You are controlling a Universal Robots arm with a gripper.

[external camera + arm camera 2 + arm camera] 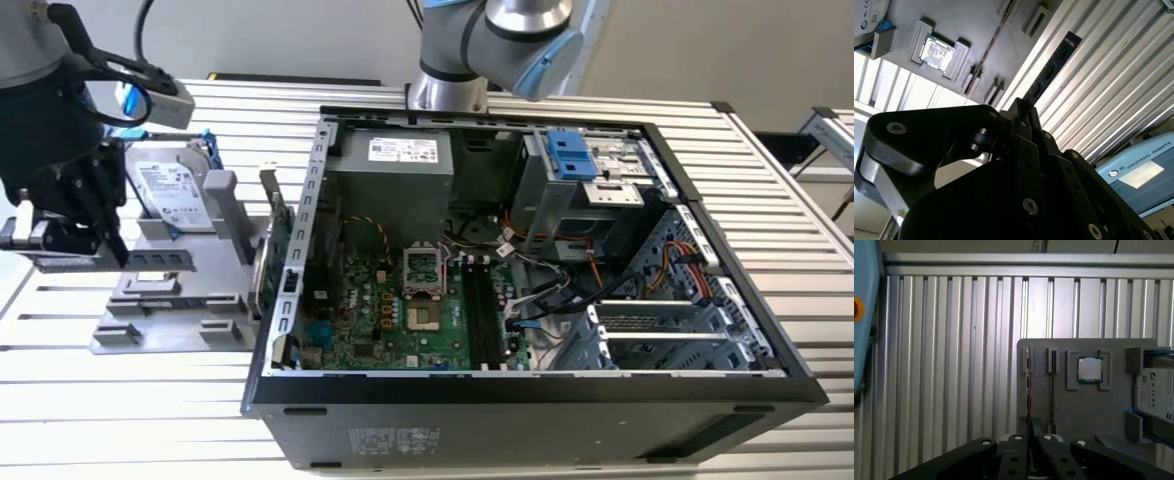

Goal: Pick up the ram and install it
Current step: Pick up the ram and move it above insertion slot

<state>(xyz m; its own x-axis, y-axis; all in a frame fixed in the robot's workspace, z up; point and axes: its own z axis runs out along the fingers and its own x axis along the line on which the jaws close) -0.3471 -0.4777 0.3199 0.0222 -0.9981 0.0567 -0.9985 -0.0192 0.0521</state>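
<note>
The ram (1051,70), a long, narrow dark-green circuit-board stick with black chips, is up in the grip. It lies level across the tip of the black gripper (1021,107), sticking out on both sides, and the jaws are pressed against its two flat faces, pinching it near the middle. In the second wrist view the stick shows against the ribbed aluminium surface (1114,100), with one end pointing away from the arm. In the first wrist view the ram (1027,390) is edge-on, a thin vertical sliver rising out of the gripper (1029,437) and lining up with the outermost narrow slot of the grey moulded holder (1079,410). How far it sits above that slot I cannot tell.

Over on that holder, a small square silver CPU chip (1089,369) sits flat in its own pocket. Beyond it stands a silver hard drive with a pale label (1156,395), in a blue-tabbed frame.

In the exterior view the gripper (80,240) hangs at the left edge, just to the exterior view's left of the holder (160,300). To the exterior view's right of the holder, the open black computer case (534,400) lies on its side on the surface (134,400). Its green motherboard (387,320) faces up, well apart from the gripper.
</note>
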